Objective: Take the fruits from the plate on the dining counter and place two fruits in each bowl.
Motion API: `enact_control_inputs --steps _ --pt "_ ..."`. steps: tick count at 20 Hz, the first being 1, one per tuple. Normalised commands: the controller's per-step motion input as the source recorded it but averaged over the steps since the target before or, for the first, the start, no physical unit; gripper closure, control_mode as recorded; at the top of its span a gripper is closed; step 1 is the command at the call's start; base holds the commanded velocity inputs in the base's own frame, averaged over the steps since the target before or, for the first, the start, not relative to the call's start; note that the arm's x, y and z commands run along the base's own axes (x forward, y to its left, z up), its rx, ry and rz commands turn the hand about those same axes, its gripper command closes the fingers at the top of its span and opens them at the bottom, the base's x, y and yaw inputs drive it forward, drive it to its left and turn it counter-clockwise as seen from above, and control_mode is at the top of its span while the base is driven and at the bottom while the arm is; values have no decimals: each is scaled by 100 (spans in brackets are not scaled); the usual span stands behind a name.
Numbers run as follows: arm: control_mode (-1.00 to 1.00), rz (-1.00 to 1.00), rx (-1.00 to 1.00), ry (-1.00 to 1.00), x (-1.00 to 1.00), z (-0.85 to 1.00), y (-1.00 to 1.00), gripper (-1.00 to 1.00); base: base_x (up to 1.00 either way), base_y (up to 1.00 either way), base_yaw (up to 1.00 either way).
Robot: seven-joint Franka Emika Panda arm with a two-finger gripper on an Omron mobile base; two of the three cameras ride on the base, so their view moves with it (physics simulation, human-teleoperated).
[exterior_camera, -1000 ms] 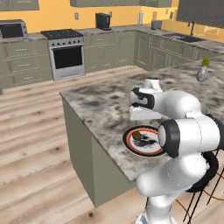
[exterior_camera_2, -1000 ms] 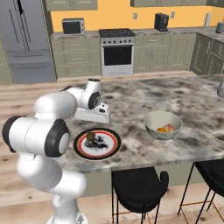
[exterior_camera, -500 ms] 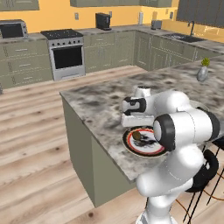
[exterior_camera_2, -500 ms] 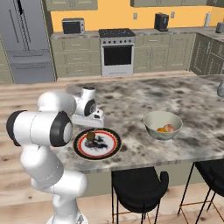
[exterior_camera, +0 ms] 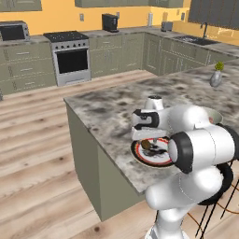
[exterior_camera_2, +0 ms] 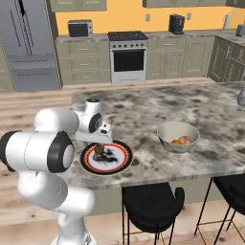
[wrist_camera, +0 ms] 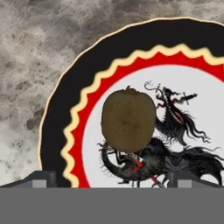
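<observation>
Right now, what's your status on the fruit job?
Pincer open, over the plate. Brown-green fruit lies on it ahead of the fingertips, not gripped. Two fruits sit in the visible bowl. Nothing blocking.

The arm bends low, its tool [exterior_camera_2: 99,145] pointing down, jaws wide apart.

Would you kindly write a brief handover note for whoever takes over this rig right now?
Gripper: open, holding nothing, poised over the plate, a little to one side of the dark brownish-green round fruit.
That fruit lies alone on the red-rimmed round plate, on the mottled grey-brown marble dining counter.
One deep beige bowl on the counter, off to the robot's right of the plate, holds an orange fruit and a pinkish-red fruit.
Done: that bowl appears to have its two fruits.
Left: pick up the brownish-green fruit and put it in the other bowl; that bowl is not in view.
</observation>
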Motion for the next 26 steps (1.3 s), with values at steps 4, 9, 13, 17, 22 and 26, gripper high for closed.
enact_control_inputs --steps 4,9,13,17,22,26 --pt "-100 2 -4 -1 53 0 -5 -100 0 0 0" --pt "-100 0 0 0 29 -12 -18 -100 0 0 0" --pt "-100 0 0 0 -1 -17 1 -100 0 0 0" --pt "-100 1 0 0 -1 -12 28 -100 0 0 0" --pt "-100 0 0 0 -25 -24 11 -100 0 0 0" --pt "-100 0 0 -1 -22 -1 -6 -100 0 0 0"
